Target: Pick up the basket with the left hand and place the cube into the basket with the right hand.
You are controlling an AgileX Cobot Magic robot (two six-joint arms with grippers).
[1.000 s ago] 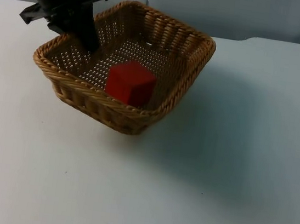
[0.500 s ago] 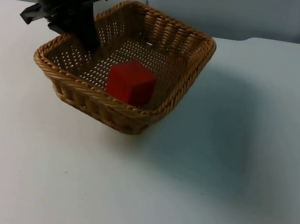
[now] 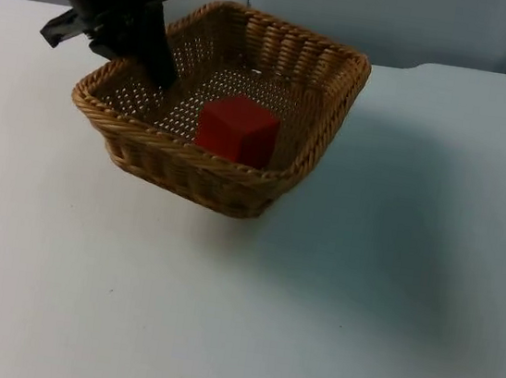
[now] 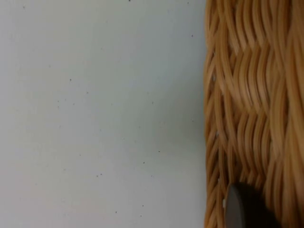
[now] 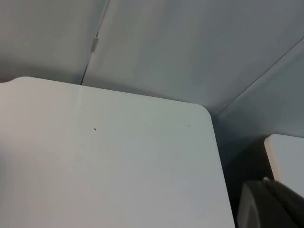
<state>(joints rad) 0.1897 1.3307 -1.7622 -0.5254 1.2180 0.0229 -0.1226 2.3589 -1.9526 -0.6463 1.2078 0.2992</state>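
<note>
The left gripper (image 3: 157, 69) is clamped on the far-left wall of the basket (image 3: 235, 182), one finger (image 3: 154, 55) inside. With one edge pinched, the basket could tip or slip. Just beyond the fingers, the red cube (image 3: 237, 129) sits on the basket floor. The right arm waits; I cannot tell its gripper's state.

You've got the left gripper (image 3: 157, 69) clamped on the far-left rim of the wicker basket (image 3: 226, 181), one finger reaching down inside. The red cube (image 3: 237, 129) sits in the basket, near its front wall. Basket's shadow falls on the white table (image 3: 361, 287) to the right.
</note>
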